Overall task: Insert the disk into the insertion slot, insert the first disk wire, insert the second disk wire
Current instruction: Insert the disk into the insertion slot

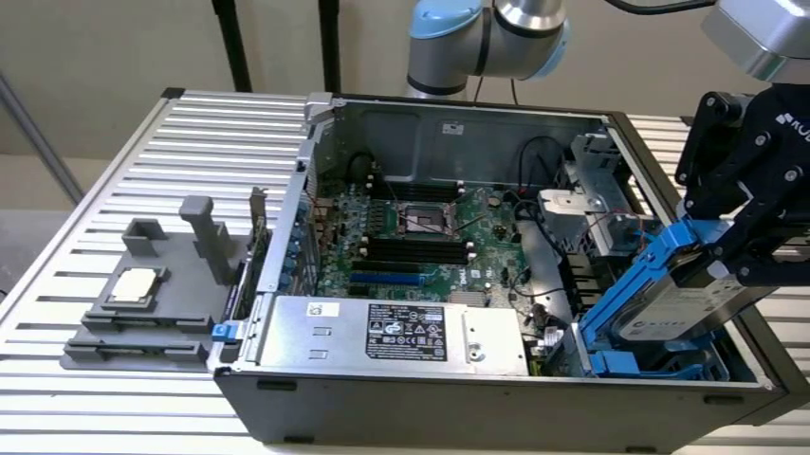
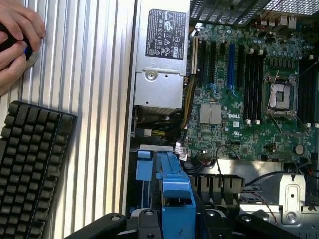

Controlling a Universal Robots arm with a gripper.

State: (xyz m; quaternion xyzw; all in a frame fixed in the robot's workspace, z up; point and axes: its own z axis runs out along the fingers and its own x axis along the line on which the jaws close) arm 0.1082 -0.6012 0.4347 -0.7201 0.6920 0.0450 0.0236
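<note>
My black gripper (image 1: 731, 267) is shut on the disk (image 1: 677, 311), a silver-grey drive with a white label in a bright blue carrier frame. The disk hangs tilted at the exterior view's right, its lower end dipping into the open computer case (image 1: 379, 403). Just under it lies the insertion slot (image 1: 623, 366), a grey-blue cage with blue tabs in the case's near right corner. In the wrist view the blue carrier (image 2: 174, 191) runs out from between my black fingers (image 2: 112, 221) over the case edge. I cannot make out the disk wires.
A silver power-supply box (image 1: 393, 332) with a black label sits along the case's front, beside the green motherboard (image 1: 418, 237). A grey fixture (image 1: 146, 303) stands on the slatted table. A black keyboard (image 2: 30, 169) and a person's hand (image 2: 17, 37) lie beside the case.
</note>
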